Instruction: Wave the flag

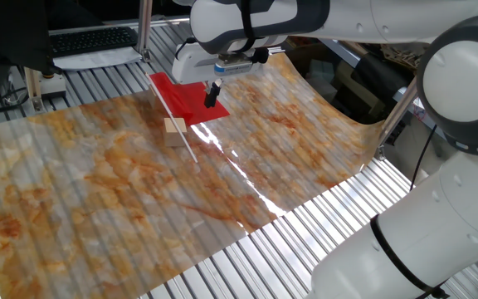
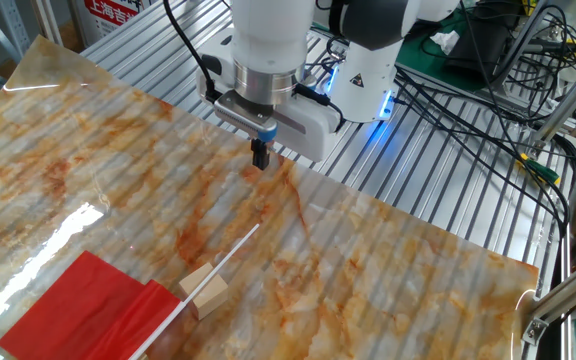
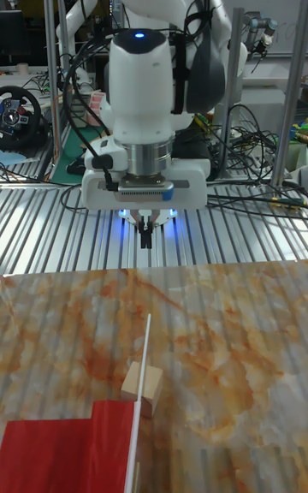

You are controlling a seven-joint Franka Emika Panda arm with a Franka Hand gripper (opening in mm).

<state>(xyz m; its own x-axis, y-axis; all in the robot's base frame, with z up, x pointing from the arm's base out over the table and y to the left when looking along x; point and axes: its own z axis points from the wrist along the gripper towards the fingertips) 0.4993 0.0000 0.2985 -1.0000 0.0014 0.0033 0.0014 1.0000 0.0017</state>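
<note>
Tool (image 2: pixel 260 156) hangs shut, apart from flag (image 2: pixel 88 305) both upward and sideways.

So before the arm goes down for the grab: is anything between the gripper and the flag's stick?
Nothing visible. The gripper hangs above bare mat; the flag lies flat, its stick resting on a wooden block further along.

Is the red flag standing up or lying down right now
Lying down. The flag is flat on the mat, its stick propped across a wooden block; the shut gripper hangs above, apart.
</note>
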